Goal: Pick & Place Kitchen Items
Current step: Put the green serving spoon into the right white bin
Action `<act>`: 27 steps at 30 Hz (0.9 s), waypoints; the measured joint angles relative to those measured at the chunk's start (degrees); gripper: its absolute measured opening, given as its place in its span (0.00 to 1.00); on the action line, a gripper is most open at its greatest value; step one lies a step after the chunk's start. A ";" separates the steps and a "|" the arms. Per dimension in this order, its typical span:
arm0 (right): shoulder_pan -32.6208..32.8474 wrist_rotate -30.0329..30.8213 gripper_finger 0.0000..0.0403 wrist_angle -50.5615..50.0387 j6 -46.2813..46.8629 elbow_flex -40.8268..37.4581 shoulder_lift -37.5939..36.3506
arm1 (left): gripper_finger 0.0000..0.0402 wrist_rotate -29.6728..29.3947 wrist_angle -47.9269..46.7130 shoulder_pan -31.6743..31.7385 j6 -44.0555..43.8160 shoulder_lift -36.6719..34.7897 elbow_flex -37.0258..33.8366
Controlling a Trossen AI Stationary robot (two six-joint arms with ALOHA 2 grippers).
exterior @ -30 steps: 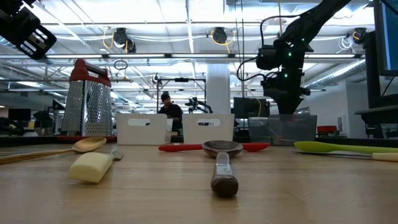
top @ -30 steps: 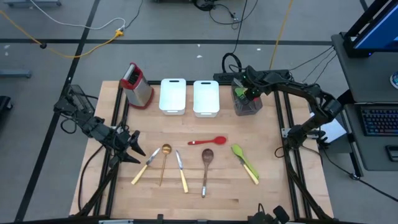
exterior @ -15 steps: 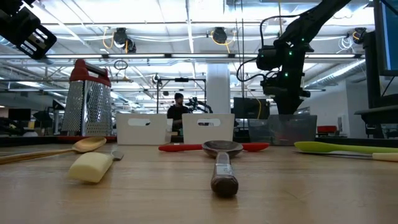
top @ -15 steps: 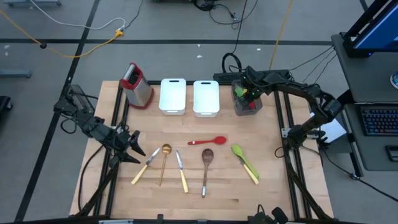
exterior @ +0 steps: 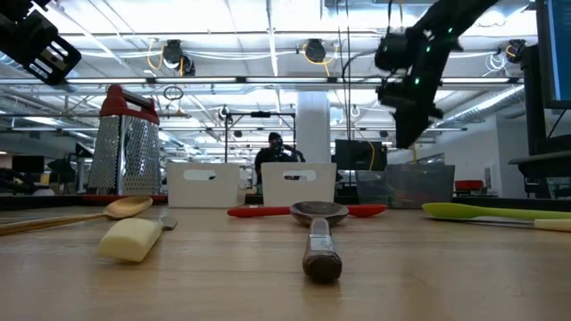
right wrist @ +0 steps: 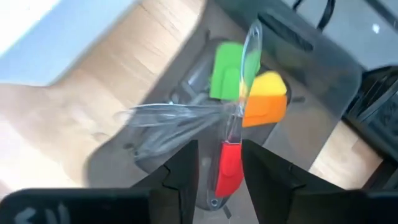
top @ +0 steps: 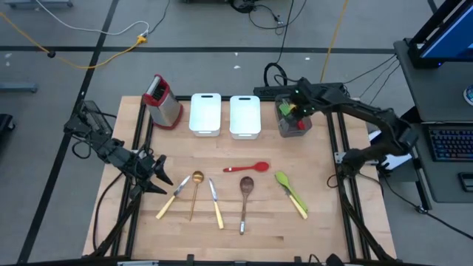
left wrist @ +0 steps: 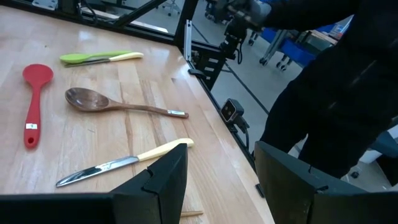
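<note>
You're looking at utensils lying along the table's near half, the wooden spoon (top: 245, 193) pointing its handle at the near edge. Your left gripper (top: 157, 174), jaws apart and empty, is waiting by the left edge, nearest the leftmost knife. Your right gripper (top: 298, 109) is hovering, jaws apart and empty, over the clear bin (top: 293, 125) at the far-right corner; the bin's contents are blurring together.
</note>
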 joint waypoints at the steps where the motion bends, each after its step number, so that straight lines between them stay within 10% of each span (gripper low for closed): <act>1: 0.69 -0.05 0.26 -0.32 0.00 0.00 -1.43 | 0.48 0.00 0.00 0.02 0.00 0.00 0.00; 11: 9.72 -3.37 0.02 -9.37 0.36 0.00 -12.89 | 0.48 0.00 0.02 0.02 0.31 0.00 0.00; 27: 29.04 -16.71 0.00 -18.04 6.03 0.00 -19.52 | 0.48 -1.14 0.04 0.01 4.52 0.00 0.00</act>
